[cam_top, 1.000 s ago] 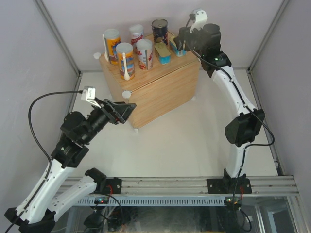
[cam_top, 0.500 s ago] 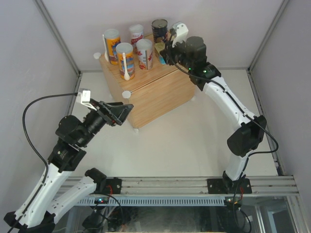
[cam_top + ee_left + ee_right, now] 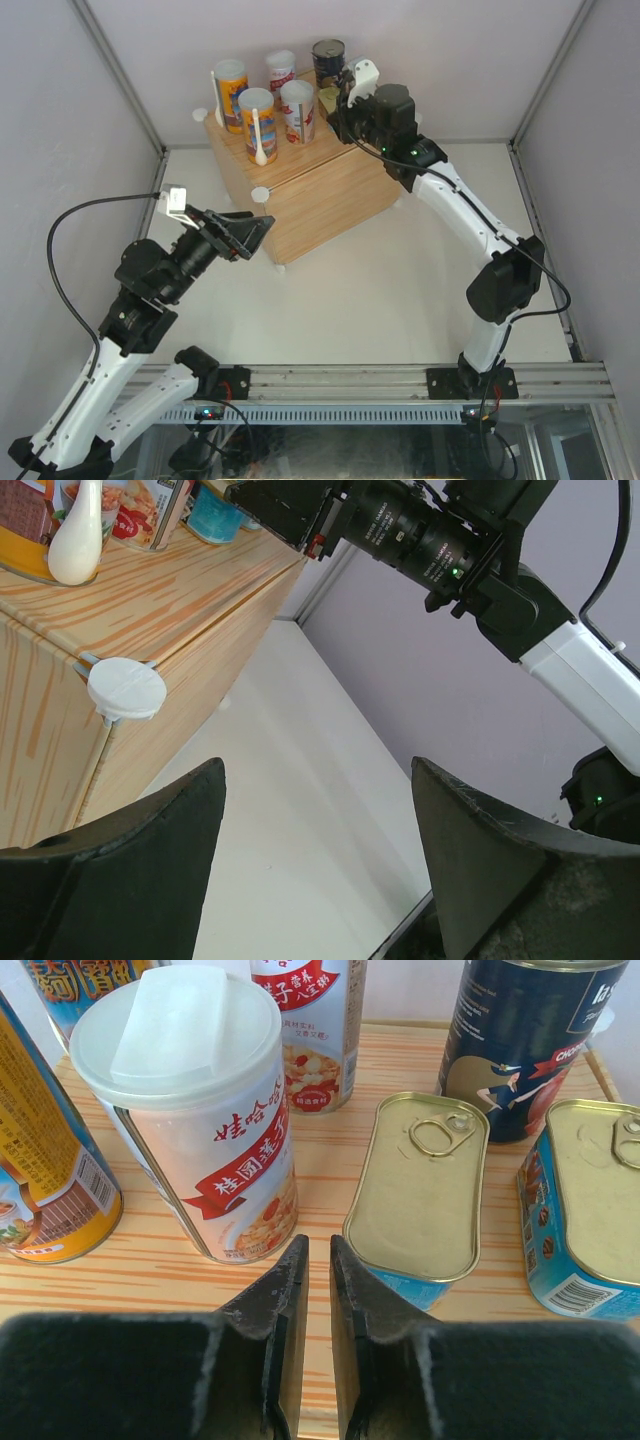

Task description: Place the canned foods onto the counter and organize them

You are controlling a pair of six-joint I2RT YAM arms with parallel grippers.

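All the cans [image 3: 257, 122] stand on the wooden box [image 3: 330, 185], the right gripper [image 3: 318, 1248] is pinched shut and empty beside a flat tin [image 3: 420, 1185], the left gripper [image 3: 315, 770] is open and empty, so tidying the rows seems next.

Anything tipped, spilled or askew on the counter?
Nothing stands out. On the wooden counter, the white-lidded tubes, dark-blue can and orange tubes stand upright; both gold-topped tins lie flat, unopened. No spill or dents visible.
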